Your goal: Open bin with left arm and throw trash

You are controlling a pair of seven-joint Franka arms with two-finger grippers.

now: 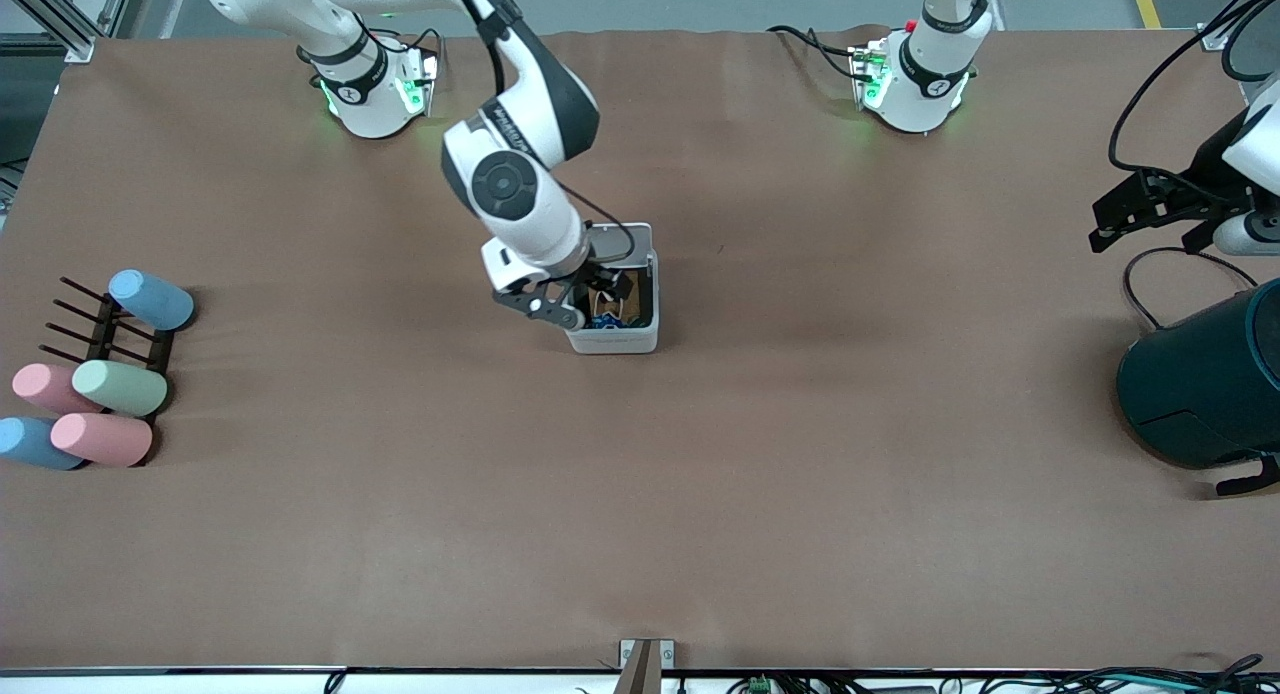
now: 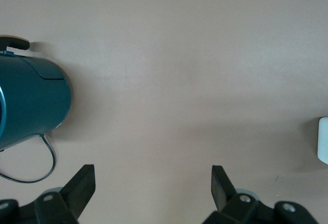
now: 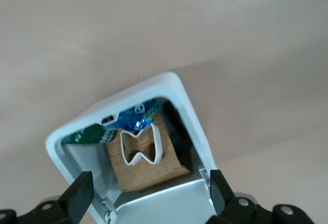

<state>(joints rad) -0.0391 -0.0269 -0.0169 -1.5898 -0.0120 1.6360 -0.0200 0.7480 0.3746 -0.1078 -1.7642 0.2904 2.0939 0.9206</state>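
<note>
Five pastel cylinders lie near a black pronged rack (image 1: 105, 326) at the right arm's end of the brown table (image 1: 800, 474): a blue one (image 1: 151, 299), a green one (image 1: 120, 387), two pink (image 1: 101, 439) and another blue (image 1: 35, 444). A big dark teal drum (image 1: 1205, 384) stands upright at the left arm's end, a thin black cable (image 2: 48, 165) beside it.

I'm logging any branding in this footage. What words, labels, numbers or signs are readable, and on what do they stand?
None can be read.
Right arm's forearm: a line of dark lettering, too small to make out.
Blue wrapper inside the open bin: print too blurred to read.
Round marks on the two arm bases: symbols, not text.
Nothing printed shows on the teal drum.
</note>
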